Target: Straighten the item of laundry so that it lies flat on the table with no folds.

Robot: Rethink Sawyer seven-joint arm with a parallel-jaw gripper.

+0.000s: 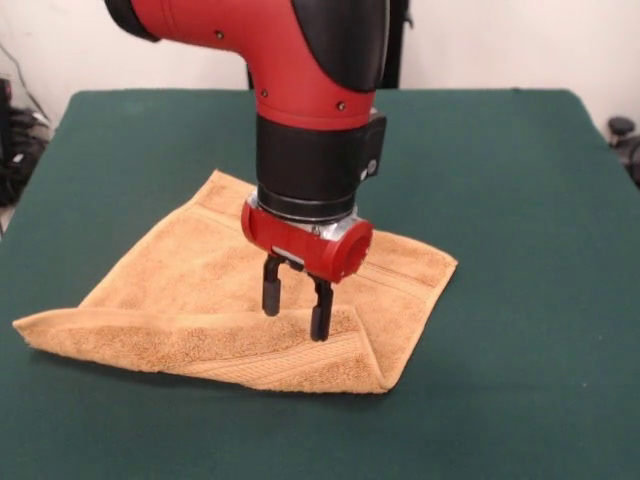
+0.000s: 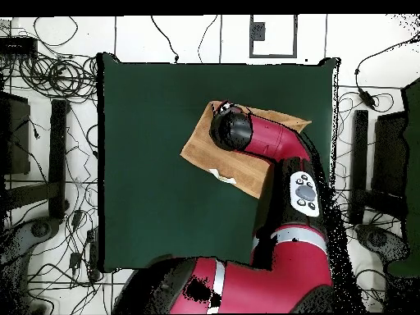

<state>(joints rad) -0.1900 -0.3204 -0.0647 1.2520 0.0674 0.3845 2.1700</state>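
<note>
– Towel?
– I see the towel [image 1: 200,310] mid table [image 1: 520,300], near edge folded over itself, far part flat.
– Gripper?
– My gripper [image 1: 295,300] is over the fold, fingers apart, holding nothing. Arm [image 1: 300,90] behind, coming down from above.

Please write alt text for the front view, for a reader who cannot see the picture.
A red and black robot arm lowers its open gripper over a small orange-tan terry towel on a dark green table. The towel's near edge is folded back over itself in a band, so it does not lie flat. The gripper holds nothing.
</note>
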